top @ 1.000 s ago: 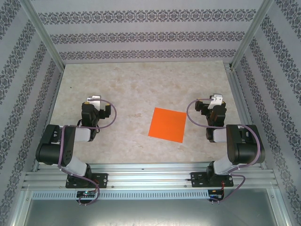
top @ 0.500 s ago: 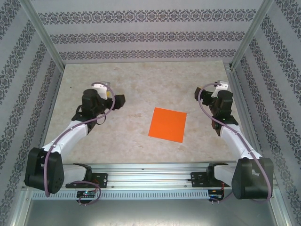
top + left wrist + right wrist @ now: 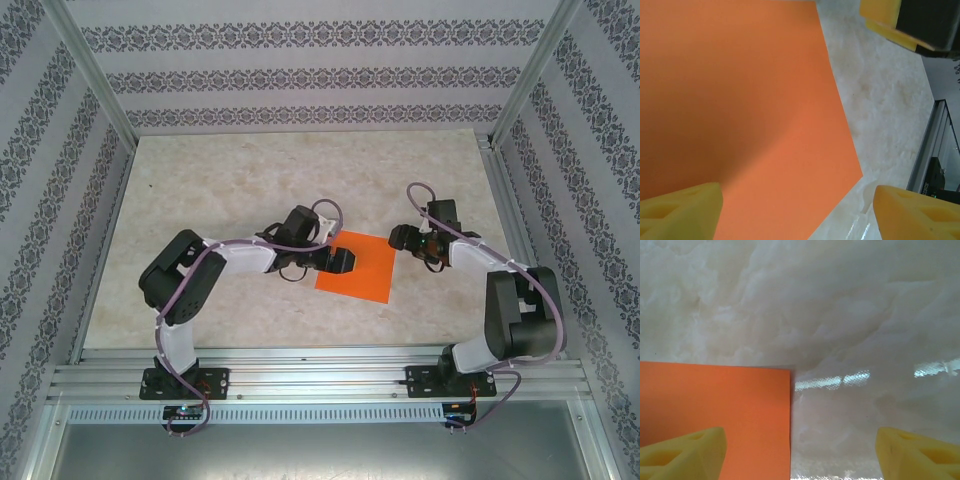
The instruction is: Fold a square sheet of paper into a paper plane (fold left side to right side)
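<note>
Both arms have swung in from the counter's sides to the sheet [image 3: 362, 275], which lies flat right of centre. The left gripper [image 3: 340, 262] is over its left edge and the right gripper [image 3: 400, 238] at its far-right corner, jaws spread. The first fold looks ready to start.

Left tool [image 3: 345, 262] over orange sheet [image 3: 368, 276]; right tool [image 3: 397, 238] at corner.

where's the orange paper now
Top view: the bright orange square paper sheet lies mid-table, left end effector over its left edge, right end effector at its far-right corner.
</note>
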Motion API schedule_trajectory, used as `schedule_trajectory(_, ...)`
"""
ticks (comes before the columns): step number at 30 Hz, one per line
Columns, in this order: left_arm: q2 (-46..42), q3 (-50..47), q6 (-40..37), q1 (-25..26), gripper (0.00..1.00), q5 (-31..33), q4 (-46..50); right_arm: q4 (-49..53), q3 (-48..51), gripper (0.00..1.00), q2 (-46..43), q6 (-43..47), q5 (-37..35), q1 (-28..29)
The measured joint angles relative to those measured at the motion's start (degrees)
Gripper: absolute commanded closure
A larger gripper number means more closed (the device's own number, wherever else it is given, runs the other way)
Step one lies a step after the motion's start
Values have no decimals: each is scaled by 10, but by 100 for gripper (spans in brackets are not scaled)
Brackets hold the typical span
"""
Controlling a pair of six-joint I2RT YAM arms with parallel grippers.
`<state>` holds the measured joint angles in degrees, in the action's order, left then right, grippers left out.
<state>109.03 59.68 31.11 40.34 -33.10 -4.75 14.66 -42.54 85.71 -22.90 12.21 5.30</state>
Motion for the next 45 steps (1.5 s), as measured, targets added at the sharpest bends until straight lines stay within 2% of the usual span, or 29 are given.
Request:
schedule_trajectory(16,21,10,7,7,21,8,8,4,-59,28,95,-17,1,38)
schedule_trajectory(23,21,10,7,7,21,8,8,-1,-62,37,101,-38,7,47)
schedule_trajectory(30,21,10,7,7,22,9,8,-9,-56,45,101,-59,74,74)
schedule_trajectory(38,21,10,7,7,22,10,10,-9,-46,43,92,-60,95,78)
schedule_trajectory(45,21,10,7,7,22,10,10,-7,-37,54,75,-61,130,78)
